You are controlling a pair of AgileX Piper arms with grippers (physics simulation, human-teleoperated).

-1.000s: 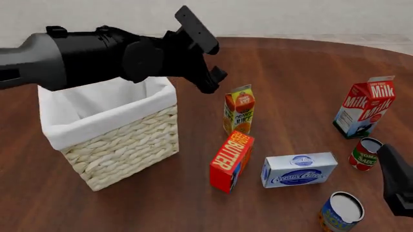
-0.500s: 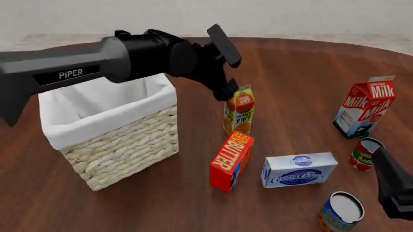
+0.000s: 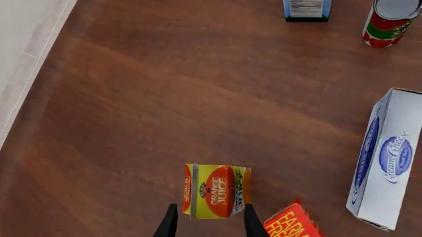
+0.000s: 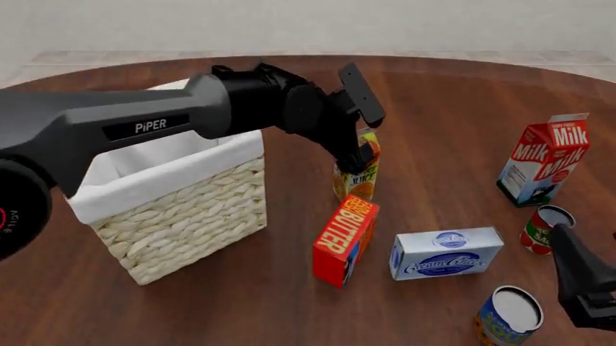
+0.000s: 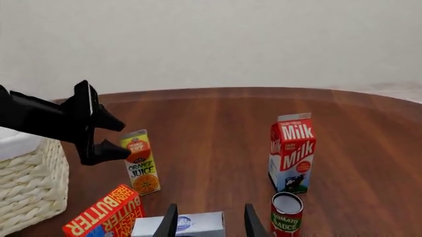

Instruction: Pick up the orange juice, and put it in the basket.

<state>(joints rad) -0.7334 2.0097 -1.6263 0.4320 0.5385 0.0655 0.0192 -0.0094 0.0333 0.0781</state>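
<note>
The orange juice [image 4: 358,180] is a small orange and yellow-green carton standing upright just right of the basket [image 4: 106,198], a large pale wicker one with a white cloth lining. My left gripper [image 4: 366,155] has come down onto the carton's top. In the left wrist view its two fingers stand apart, one on each side of the orange juice [image 3: 216,191], so the left gripper [image 3: 211,210] is open. From the right wrist view the orange juice [image 5: 140,163] shows with the left gripper [image 5: 108,136] at its top. My right gripper [image 5: 209,219] is open and holds nothing, low at the front right [image 4: 575,263].
A red butter box [image 4: 345,241] stands directly in front of the juice, with a cream cheese box [image 4: 446,252] to its right. The milk carton [image 4: 544,158], a tomato sauce can [image 4: 546,229] and another can [image 4: 508,316] stand at the right.
My left arm has swung right and down from above the basket, bringing its open gripper onto the juice carton's top. The right gripper has shifted slightly.
</note>
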